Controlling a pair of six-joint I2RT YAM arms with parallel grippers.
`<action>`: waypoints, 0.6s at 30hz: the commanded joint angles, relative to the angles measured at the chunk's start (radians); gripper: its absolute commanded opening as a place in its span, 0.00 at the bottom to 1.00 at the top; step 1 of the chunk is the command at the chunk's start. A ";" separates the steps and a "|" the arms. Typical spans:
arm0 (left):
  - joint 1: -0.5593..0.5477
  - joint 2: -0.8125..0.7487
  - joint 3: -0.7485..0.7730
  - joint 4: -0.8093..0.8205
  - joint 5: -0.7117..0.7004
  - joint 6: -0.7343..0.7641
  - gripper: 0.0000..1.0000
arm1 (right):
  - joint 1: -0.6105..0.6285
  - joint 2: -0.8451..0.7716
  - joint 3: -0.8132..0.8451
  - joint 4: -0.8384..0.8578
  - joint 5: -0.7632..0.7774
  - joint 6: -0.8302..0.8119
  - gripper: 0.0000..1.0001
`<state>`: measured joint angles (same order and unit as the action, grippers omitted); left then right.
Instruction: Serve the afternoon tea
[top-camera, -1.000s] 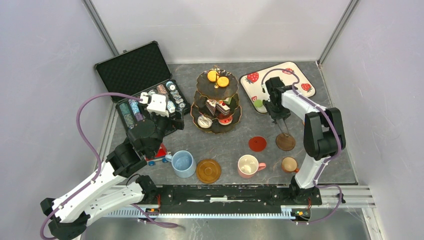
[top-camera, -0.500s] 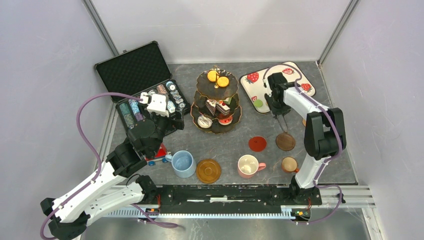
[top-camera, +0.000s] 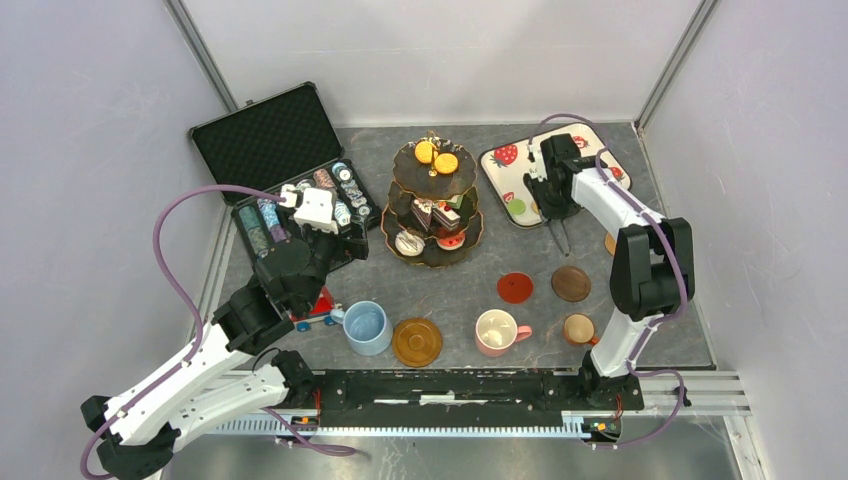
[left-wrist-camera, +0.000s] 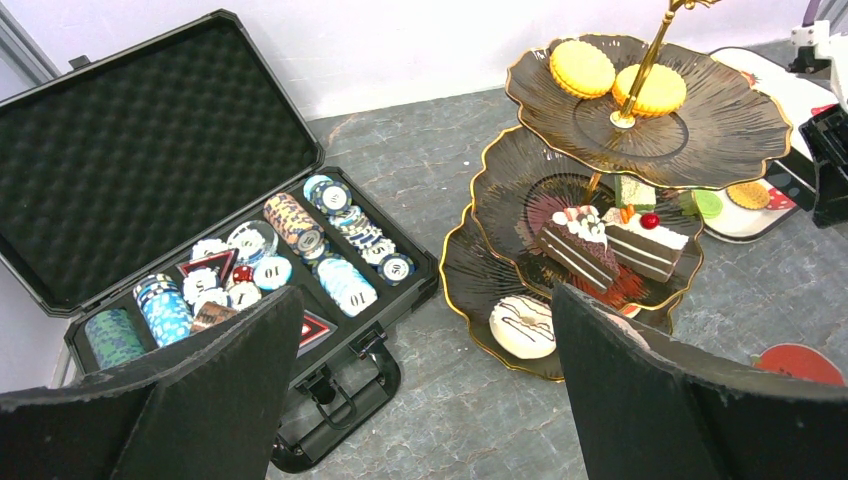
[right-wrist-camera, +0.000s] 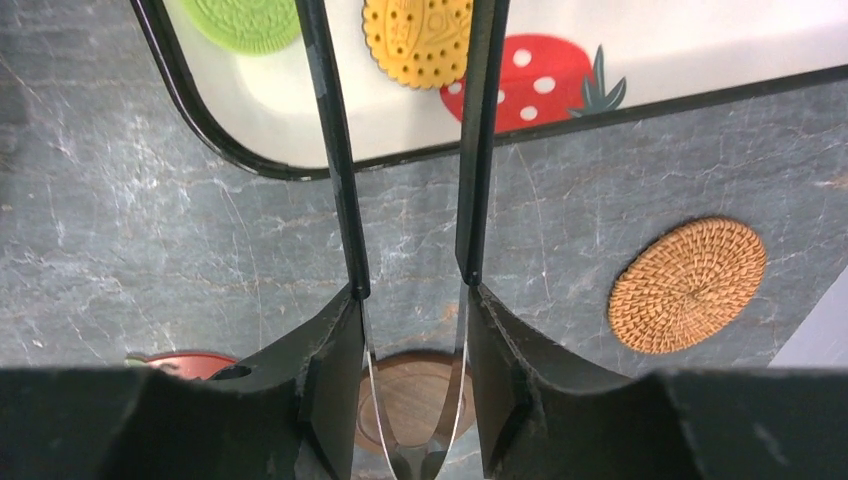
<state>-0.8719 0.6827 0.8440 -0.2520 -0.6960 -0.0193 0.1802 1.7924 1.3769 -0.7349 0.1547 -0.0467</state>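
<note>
Your slim black tongs, pinched in the right gripper, hold their blades apart with nothing between, aimed at the white strawberry-print tray; you're fetching a sweet, I judge. Next, set them astride the round yellow macaron and squeeze. The top and left wrist views show the dark three-tier gold-rimmed stand, left of the tray

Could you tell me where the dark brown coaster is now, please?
In the top view the dark brown coaster lies flat on the right side, just right of the red coaster and beyond the small brown mug.
</note>
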 joint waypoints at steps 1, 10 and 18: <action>0.004 0.004 0.018 0.018 0.022 -0.029 1.00 | -0.008 -0.030 -0.010 -0.065 -0.007 -0.002 0.45; 0.004 0.004 0.021 0.013 0.038 -0.040 1.00 | -0.032 -0.001 -0.045 -0.080 -0.046 -0.004 0.49; 0.004 -0.013 0.018 0.014 0.027 -0.036 1.00 | -0.056 0.008 -0.037 -0.093 -0.042 -0.018 0.52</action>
<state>-0.8719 0.6846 0.8440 -0.2520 -0.6704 -0.0196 0.1341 1.8030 1.3304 -0.8261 0.1131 -0.0513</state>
